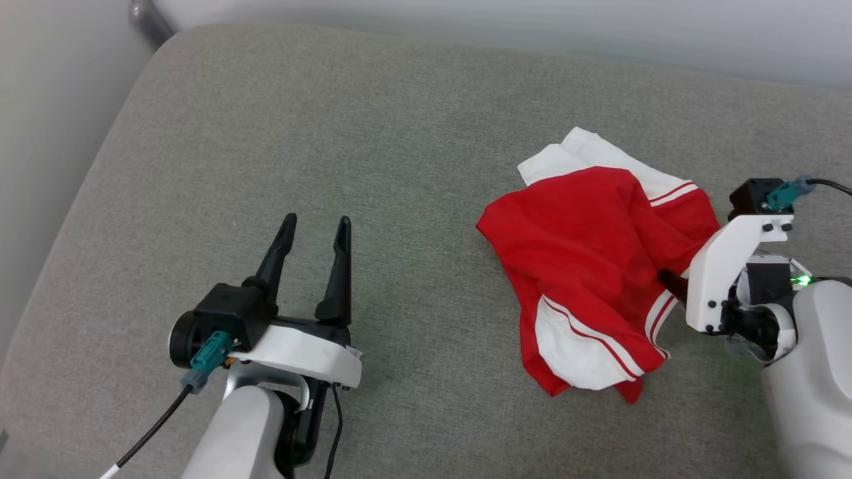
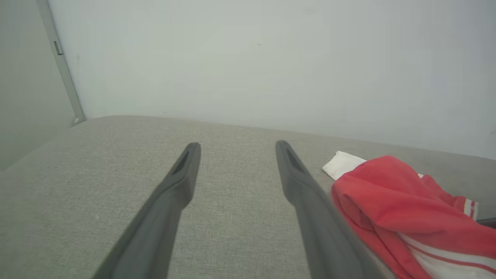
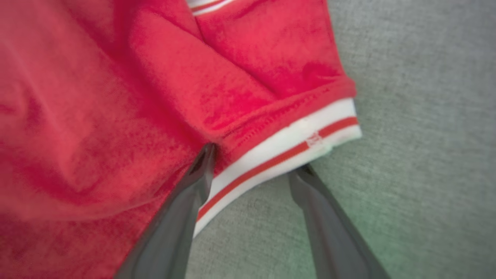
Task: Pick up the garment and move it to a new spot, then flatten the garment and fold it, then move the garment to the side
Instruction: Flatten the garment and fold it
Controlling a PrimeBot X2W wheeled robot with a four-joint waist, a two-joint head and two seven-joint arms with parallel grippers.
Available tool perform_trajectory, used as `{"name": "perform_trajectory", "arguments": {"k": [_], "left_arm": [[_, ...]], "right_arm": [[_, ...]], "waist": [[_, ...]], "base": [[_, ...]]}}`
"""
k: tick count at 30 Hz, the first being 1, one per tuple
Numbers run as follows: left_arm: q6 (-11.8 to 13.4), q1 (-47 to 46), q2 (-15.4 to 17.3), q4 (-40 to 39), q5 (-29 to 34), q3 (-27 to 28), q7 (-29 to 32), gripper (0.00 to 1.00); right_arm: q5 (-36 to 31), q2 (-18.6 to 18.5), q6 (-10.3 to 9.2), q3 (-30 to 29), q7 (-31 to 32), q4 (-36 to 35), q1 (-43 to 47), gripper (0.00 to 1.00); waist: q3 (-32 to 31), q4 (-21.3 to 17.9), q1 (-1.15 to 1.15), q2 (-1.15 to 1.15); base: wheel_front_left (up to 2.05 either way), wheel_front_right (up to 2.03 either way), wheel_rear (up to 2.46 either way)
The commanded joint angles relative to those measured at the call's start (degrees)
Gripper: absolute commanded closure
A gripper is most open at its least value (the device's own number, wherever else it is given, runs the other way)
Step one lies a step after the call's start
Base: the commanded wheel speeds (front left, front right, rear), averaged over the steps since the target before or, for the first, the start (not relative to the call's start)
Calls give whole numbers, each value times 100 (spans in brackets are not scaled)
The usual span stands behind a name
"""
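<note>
The garment (image 1: 579, 253) lies crumpled on the grey cushion, right of centre: bright red fabric with white panels and thin red-and-white stripes. My right gripper (image 1: 669, 283) reaches into its right edge. In the right wrist view the right gripper (image 3: 257, 159) stands open astride the garment (image 3: 155, 97): one finger lies against the red cloth, the other on the bare cushion, and the white striped hem (image 3: 283, 151) crosses between them. My left gripper (image 1: 317, 218) rests open and empty to the left, apart from the cloth. From the left wrist, the left gripper (image 2: 237, 145) has the garment (image 2: 391, 193) to its right.
The grey fabric cushion (image 1: 333, 133) spans the whole work area, with a wide bare stretch left of the garment. Its rounded left edge (image 1: 86, 186) drops off toward a pale wall. A pale wall (image 2: 248, 58) runs along the far edge.
</note>
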Motion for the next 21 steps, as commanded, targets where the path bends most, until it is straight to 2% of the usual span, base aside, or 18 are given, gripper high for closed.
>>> {"name": "perform_trajectory", "arguments": {"k": [1,6,11,16,21], "left_arm": [[-13,47,-12,24,63,53,-25,0],[-56,213,14,107,167,178,-22,0],[-41,409,90,134,216,298,-22,0],[42,680,148,123,244,363,-22,0],[107,945,230,77,205,390,58,0]], "right_arm": [[81,174,3,181,51,273,248,100],[100,-93,-1,488,-421,-220,-93,100],[55,-284,0,702,-638,-901,233,100],[9,-464,-1,401,-547,-2021,1372,100],[-141,-54,0,-137,-311,-2935,3019,100]], "waist": [[-65,-83,-1,0],[-362,-359,-1,0],[-651,-660,-1,0],[-951,-1014,-1,0],[-1183,-1237,-1,0]], "base": [[0,0,0],[0,0,0],[0,0,0],[0,0,0],[0,0,0]]}}
